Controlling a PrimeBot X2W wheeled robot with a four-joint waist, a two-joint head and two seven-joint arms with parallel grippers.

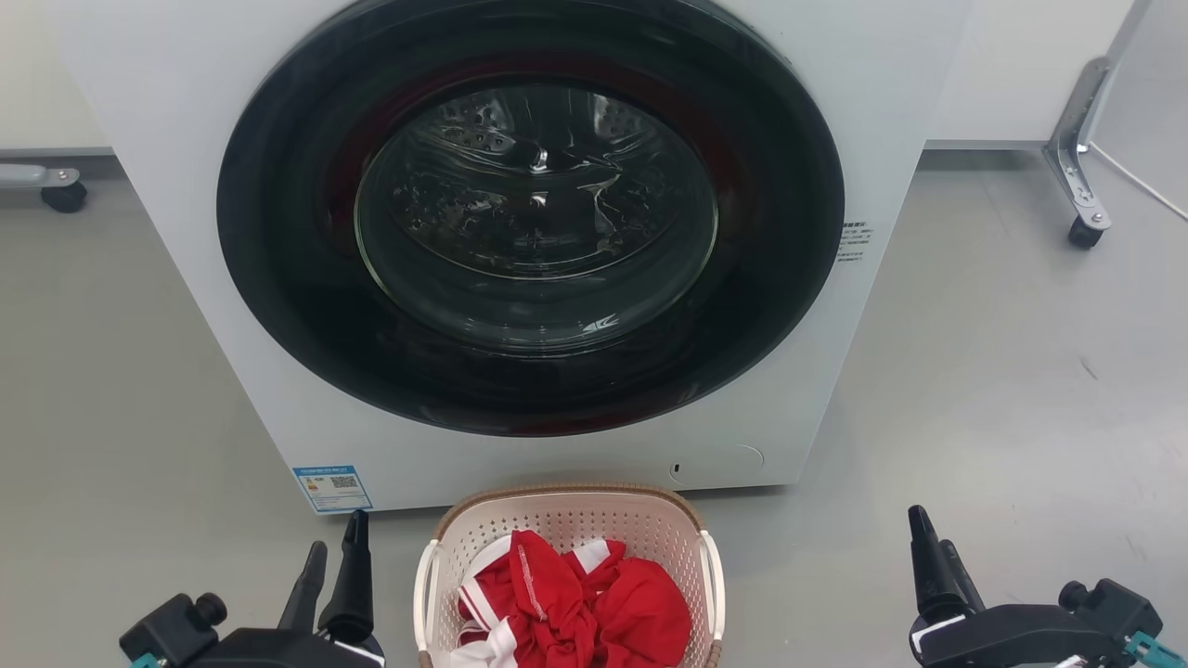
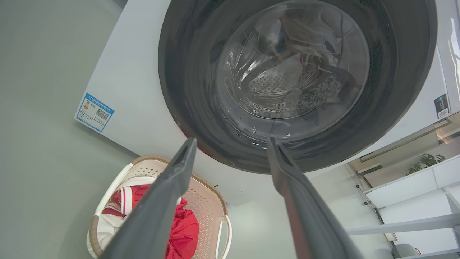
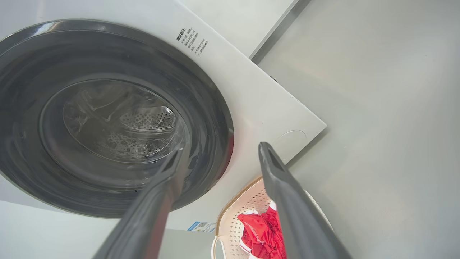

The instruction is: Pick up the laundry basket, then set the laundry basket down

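A pale grey floor (image 1: 1002,371) is spreading out around a big white washing machine (image 1: 167,186), whose round dark glass door (image 1: 529,213) is sitting shut. The laundry basket (image 1: 575,520) is standing on the floor on the near side of the machine, centred under the door, and is holding a crumpled red and white garment (image 1: 594,603). The left gripper (image 1: 338,533) is hovering near the basket's left white handle (image 1: 425,584), and the right gripper (image 1: 933,531) is hovering farther off beyond the right handle (image 1: 713,580). Both are pointing toward the machine. Each wrist view is showing its own two dark fingers spread apart and gripping nothing. The arms are probably flanking the basket so that each can close on a side handle and lift it level, which should keep the clothes from spilling. The lift is not yet begun.
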